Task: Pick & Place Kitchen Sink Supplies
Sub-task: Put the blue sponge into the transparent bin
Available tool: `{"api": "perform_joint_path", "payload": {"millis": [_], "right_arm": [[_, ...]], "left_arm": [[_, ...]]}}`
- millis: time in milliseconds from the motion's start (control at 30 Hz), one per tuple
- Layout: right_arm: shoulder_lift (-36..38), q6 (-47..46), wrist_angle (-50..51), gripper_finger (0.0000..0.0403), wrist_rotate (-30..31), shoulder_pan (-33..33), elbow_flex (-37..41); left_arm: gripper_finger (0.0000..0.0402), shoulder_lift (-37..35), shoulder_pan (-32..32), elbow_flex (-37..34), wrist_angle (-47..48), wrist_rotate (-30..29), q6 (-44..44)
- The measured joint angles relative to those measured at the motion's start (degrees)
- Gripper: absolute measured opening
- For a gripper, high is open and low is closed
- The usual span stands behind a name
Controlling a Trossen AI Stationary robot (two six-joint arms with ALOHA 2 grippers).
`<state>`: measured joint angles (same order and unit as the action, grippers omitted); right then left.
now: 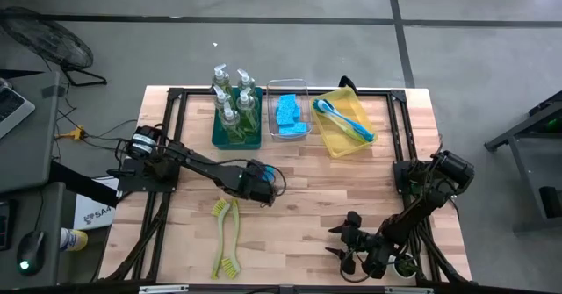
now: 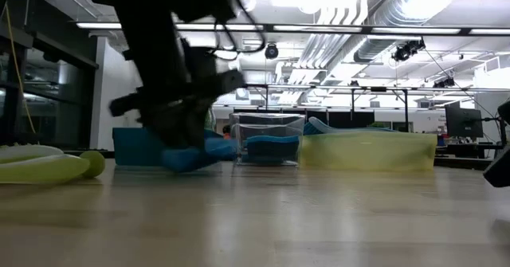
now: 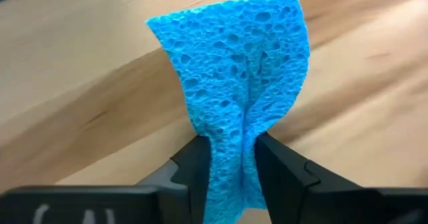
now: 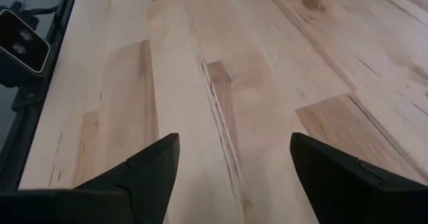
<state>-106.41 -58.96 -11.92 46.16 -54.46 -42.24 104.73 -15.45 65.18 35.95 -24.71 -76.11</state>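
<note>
My left gripper (image 1: 266, 178) is shut on a bright blue sponge (image 3: 237, 77) above the middle of the table, in front of the teal bin (image 1: 237, 118) that holds several pump bottles of yellow-green soap. More blue sponges (image 1: 291, 116) lie in the clear bin. Blue brushes (image 1: 344, 118) lie in the yellow bin. Two yellow-green brushes (image 1: 226, 237) lie flat on the table, near its left front. My right gripper (image 1: 347, 241) is open and holds nothing, low near the right front of the table. My left gripper pinches the blue sponge at one end (image 3: 231, 174) between its two fingers; the sponge is squeezed narrow there and widens beyond the fingertips (image 3: 200, 157). In the low view the sponge (image 2: 187, 157) looks just off the table surface below the fingers.
Three bins stand in a row at the table's far side: teal, clear (image 1: 288, 110) and yellow (image 1: 347, 123). Black frame rails (image 1: 176, 101) run along the table's left and right sides. Bare wood (image 1: 299, 206) lies between the two grippers.
</note>
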Motion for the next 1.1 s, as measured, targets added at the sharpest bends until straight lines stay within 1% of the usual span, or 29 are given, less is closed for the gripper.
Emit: {"api": "perform_joint_path", "payload": {"millis": [133,233,300,400,500,633,933,1000,1100], "right_arm": [[0.0,0.8,0.0,0.0279,0.1,0.0,0.0],[0.0,1.0,0.0,0.0279,0.3,0.0,0.0],[0.0,1.0,0.0,0.0279,0.4,0.0,0.0],[0.0,1.0,0.0,0.0279,0.4,0.0,0.0],[0.0,1.0,0.0,0.0279,0.4,0.0,0.0],[0.0,1.0,0.0,0.0279,0.4,0.0,0.0],[0.0,1.0,0.0,0.0279,0.4,0.0,0.0],[0.0,1.0,0.0,0.0279,0.3,0.0,0.0],[0.0,0.9,0.0,0.0279,0.2,0.0,0.0]], "left_arm": [[0.009,-0.1,-0.8,0.1,-9.5,-2.5,6.7],[0.0074,-0.1,-0.8,0.1,-15.9,-2.8,11.1],[0.0062,-0.1,-0.7,0.1,-19.3,-4.1,12.6],[0.0045,-0.1,-0.2,0.1,-23.7,-7.6,14.1],[0.003,-0.2,1.0,0.3,-27.5,-9.0,15.0],[0.0017,-0.2,3.0,2.7,-29.4,-9.2,17.5],[0.0002,-0.3,7.2,8.9,-28.2,-9.7,22.5],[0.0002,-0.3,8.4,9.6,-27.4,-10.7,23.0],[0.0001,-0.3,10.3,11.9,-23.0,-12.7,22.8]]}}
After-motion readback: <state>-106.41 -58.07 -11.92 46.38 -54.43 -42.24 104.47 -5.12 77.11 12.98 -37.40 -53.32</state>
